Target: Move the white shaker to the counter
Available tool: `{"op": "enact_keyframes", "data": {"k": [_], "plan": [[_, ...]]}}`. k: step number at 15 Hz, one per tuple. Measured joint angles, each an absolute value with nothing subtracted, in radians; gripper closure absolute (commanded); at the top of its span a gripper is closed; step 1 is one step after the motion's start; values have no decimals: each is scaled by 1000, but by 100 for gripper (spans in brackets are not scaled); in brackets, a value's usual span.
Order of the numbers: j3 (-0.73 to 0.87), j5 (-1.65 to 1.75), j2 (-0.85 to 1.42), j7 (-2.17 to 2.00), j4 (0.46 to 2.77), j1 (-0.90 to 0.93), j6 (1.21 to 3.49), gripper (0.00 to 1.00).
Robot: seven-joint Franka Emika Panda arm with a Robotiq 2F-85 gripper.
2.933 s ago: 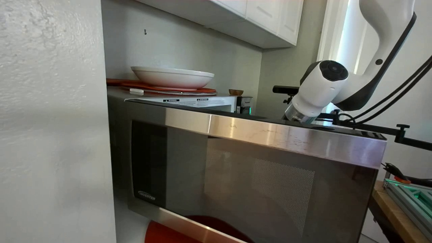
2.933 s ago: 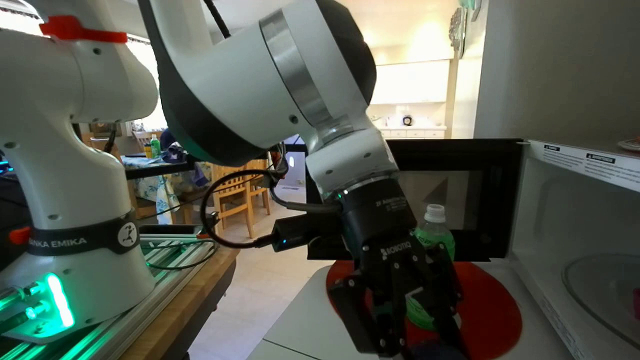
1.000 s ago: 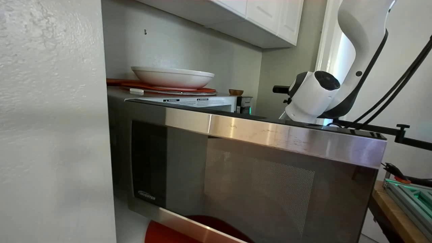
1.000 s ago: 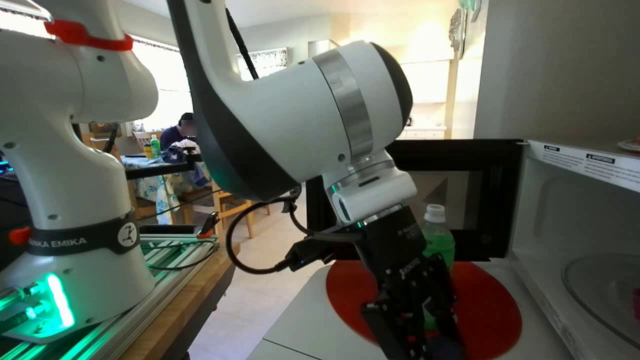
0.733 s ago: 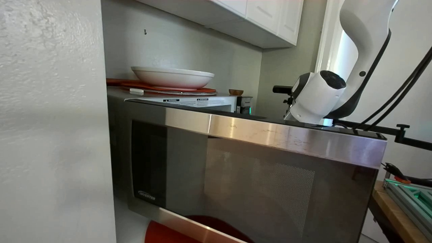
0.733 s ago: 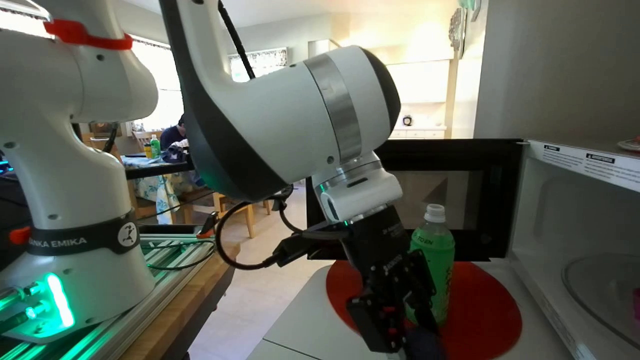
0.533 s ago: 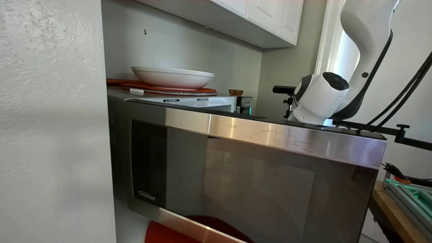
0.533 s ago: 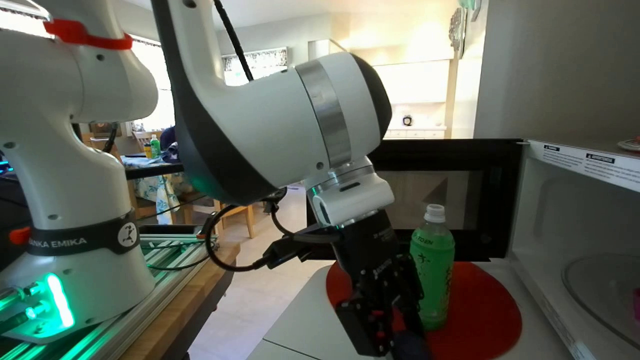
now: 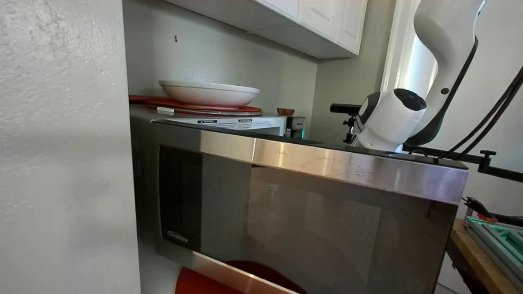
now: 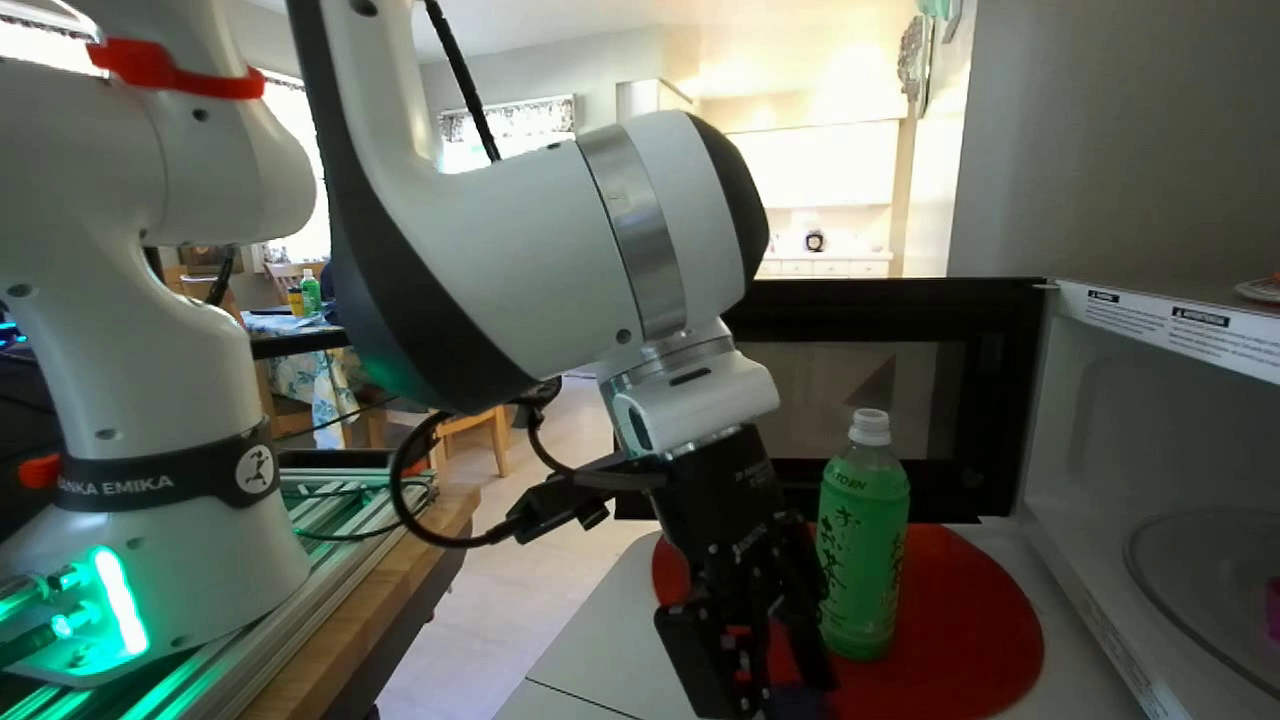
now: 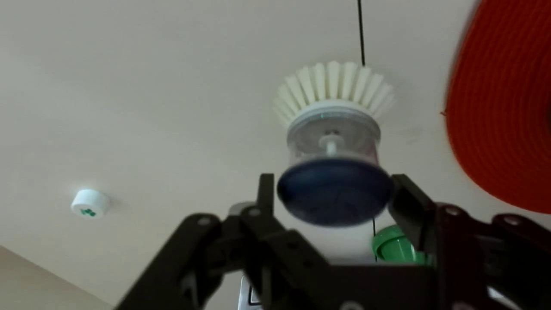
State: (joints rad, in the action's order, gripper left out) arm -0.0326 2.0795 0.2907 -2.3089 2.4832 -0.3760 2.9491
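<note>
- The gripper [image 11: 333,189] is letting go of a brush [image 11: 335,144] with a dark blue cap, over the counter [image 11: 172,129]; if the bristles touch it, I cannot tell.
- This brush may be the white shaker; I cannot say it for certain.
- In an exterior view, the door [image 9: 286,220] hides the gripper.
- In an exterior view, the brush is only a dim patch at the lower edge, while the bottle [image 10: 865,560] on the mat [image 10: 960,620] is clear.
- In the wrist view, a green thing [image 11: 394,247] is partly behind the gripper.
- Only the wrist view shows the white lid [image 11: 89,204]; the bowl [image 9: 208,94] shows whole only in an exterior view.
</note>
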Motion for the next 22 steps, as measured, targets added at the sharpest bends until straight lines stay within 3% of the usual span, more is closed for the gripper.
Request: {"op": "enact_keyframes", "data": {"k": [7,13,22], "plan": [[-18,2004,210,-2172,2492,-360,3001,0],[81,1651,173,-1770,2612,-307,3029,0],[64,996,104,-1206,2675,-210,2975,0]]}}
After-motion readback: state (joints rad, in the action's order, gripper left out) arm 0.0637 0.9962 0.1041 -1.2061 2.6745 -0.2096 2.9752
